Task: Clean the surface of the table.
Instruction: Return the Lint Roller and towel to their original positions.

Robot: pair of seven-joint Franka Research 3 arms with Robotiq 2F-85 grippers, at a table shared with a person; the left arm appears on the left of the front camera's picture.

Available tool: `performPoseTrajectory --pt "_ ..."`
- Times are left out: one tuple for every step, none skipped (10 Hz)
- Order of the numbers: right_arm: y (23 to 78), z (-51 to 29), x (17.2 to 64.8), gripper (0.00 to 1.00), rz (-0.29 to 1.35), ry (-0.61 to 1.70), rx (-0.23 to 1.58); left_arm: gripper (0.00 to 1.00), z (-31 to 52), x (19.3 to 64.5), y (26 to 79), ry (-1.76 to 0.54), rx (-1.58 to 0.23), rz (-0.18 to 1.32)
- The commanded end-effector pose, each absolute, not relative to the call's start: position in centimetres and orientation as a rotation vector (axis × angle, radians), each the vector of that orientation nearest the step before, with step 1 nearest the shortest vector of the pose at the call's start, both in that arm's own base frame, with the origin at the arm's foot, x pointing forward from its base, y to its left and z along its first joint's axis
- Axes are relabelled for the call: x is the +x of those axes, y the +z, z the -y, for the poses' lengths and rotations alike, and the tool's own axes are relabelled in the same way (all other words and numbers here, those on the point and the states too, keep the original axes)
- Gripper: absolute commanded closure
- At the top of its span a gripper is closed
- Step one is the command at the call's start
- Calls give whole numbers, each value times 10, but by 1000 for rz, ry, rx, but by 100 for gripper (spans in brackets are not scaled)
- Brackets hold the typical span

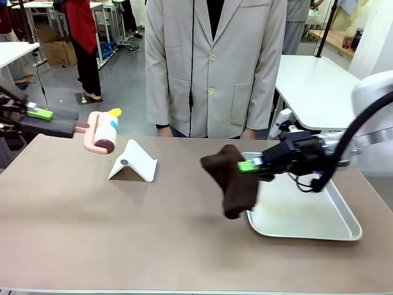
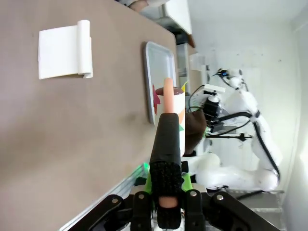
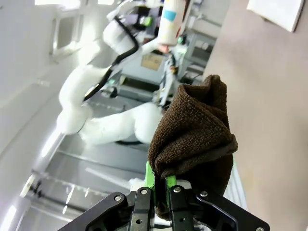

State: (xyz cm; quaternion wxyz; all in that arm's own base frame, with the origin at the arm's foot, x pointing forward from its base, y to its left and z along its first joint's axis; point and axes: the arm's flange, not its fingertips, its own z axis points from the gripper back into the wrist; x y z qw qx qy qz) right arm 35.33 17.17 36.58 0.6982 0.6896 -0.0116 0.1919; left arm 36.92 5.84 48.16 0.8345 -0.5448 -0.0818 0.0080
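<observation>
Where my left arm comes in past the left end of the large taupe-brown matte table (image 1: pixel 123 215), most of it is cut off and blurred in the front view, so my left pincer (image 2: pixel 166 180) reads better from its wrist camera: the fingers are closed tight on the dark grip of a pink-handled lint roller with a white roll (image 1: pixel 103 134). That roller hangs in the air above the table's far left part, clear of the top, with a white folded card stand (image 1: pixel 133 162) sitting on the table just to its right.

My right pincer (image 1: pixel 250 165) is clamped on a dark brown terry cloth (image 1: pixel 230 181), which bunches over the green pads and hides the fingertips. The cloth droops toward the table beside the left rim of a silver metal tray (image 1: pixel 319 227); whether its lower end touches the top I cannot tell. My right arm reaches in low and nearly level from the table's right side, over the tray.

A person in a pale grey coat (image 1: pixel 215 67) stands at the table's far edge
</observation>
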Motion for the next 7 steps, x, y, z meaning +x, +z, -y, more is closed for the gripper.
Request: performPoseTrajectory --pt "347 -215 374 90 113 270 1453 78 -23 385 482 9 -1052 139" --pt "334 -227 383 90 128 205 1404 78 -5 395 482 -7 -1006 138" --pt "322 -235 390 90 150 157 1364 78 11 403 481 -23 -970 130" --pt "313 -240 393 90 124 160 1345 78 25 410 481 -39 -945 132" --pt "309 -238 399 90 117 137 1343 78 35 418 481 -44 -916 163" --pt "311 -226 401 90 124 145 1342 78 36 422 479 -44 -950 98" --pt "304 -229 389 90 125 170 1325 78 35 409 476 -57 -953 156"
